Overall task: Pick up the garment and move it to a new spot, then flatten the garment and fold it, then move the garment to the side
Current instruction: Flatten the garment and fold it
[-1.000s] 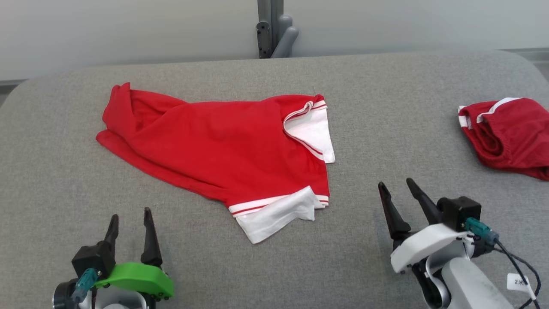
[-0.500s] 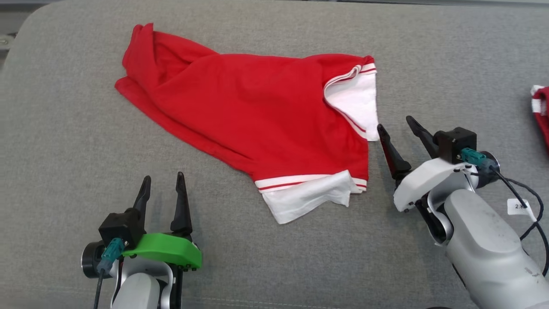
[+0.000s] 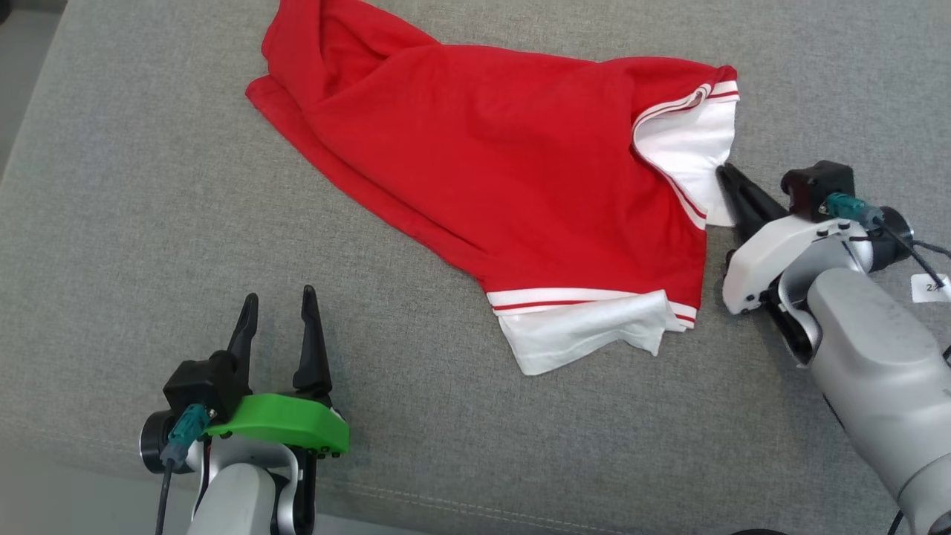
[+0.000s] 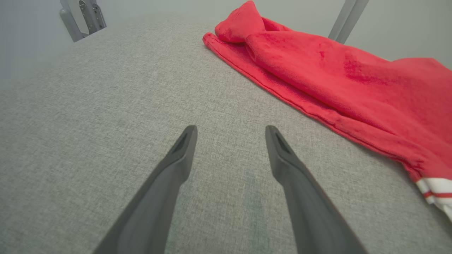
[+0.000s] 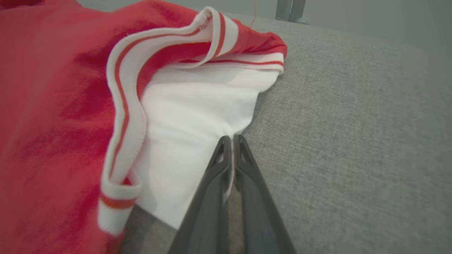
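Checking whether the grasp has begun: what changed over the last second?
The right gripper reached forward to the red garment with white striped trim and shut on its white edge. The left gripper stayed open, off the cloth; the garment still lies on the grey fabric surface.

A grey padded surface (image 3: 148,186) covered in woven cloth carried a red garment (image 3: 505,163), which lay crumpled across its far middle. The cloth bunched in folds at the far left end. White, red-striped trim edged the right end and the near right corner, where a white lining (image 3: 587,334) spilled onto the grey. A stitched seam (image 3: 446,507) ran along the near edge.
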